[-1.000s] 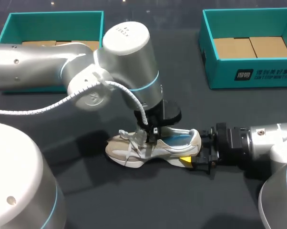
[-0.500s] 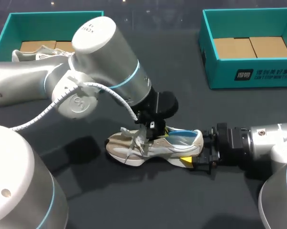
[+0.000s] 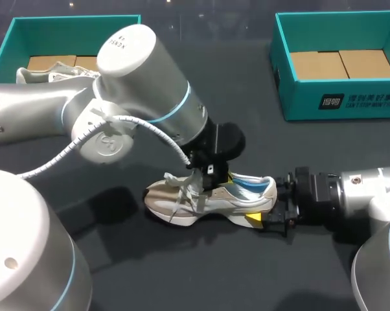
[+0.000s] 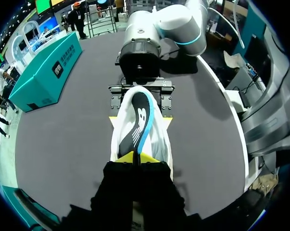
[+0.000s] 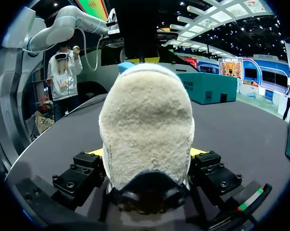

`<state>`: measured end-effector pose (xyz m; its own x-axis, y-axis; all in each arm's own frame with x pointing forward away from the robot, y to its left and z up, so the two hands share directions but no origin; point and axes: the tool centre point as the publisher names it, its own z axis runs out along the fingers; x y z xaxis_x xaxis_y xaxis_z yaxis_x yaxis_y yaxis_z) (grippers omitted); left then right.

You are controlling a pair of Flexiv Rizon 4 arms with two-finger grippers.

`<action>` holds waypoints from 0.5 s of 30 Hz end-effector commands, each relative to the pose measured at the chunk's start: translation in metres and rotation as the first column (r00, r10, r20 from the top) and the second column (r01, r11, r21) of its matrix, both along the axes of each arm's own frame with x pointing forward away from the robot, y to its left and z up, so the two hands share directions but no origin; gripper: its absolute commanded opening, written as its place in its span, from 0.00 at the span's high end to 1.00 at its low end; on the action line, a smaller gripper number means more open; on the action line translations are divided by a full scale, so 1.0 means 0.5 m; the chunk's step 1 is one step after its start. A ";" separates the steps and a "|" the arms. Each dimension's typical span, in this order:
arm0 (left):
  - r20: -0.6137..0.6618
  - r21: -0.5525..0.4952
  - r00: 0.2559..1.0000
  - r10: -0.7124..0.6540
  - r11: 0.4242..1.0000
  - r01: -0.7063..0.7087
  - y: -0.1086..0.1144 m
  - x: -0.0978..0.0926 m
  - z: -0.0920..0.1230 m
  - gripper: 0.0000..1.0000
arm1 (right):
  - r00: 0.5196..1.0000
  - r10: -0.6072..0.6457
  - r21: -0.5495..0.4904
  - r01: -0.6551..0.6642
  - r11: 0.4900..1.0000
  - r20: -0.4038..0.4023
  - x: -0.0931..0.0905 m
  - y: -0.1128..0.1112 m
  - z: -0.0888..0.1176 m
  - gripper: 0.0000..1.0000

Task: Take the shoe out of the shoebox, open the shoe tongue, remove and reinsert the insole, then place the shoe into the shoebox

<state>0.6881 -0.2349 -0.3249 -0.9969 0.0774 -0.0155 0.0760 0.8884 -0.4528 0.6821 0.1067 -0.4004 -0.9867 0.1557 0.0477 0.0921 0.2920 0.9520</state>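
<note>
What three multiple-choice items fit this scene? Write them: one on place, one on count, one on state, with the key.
1. Where is the shoe at the right pincer? A on the table; B inside a shoebox; C held in the air.
2. How many teal shoeboxes? A one; B two; C three.
3. The right pincer is: A open, clear of the shoe; B shut on the heel; C gripping a shoebox.
Key: 1 A, its sole rests on the table; 2 B, left shoebox and right shoebox; 3 B, both fingers press the heel's sides.
</note>
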 end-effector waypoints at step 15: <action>-0.044 -0.069 0.997 0.061 0.996 -0.064 0.064 0.017 -0.001 1.00 | 1.000 -0.001 -0.005 0.001 1.000 -0.001 -0.002 0.006 0.000 1.00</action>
<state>0.6971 -0.2116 -0.3271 -0.9997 0.0092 0.0214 -0.0024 0.8739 -0.4861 0.6822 0.1080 -0.4005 -0.9866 0.1563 0.0470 0.0916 0.2915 0.9522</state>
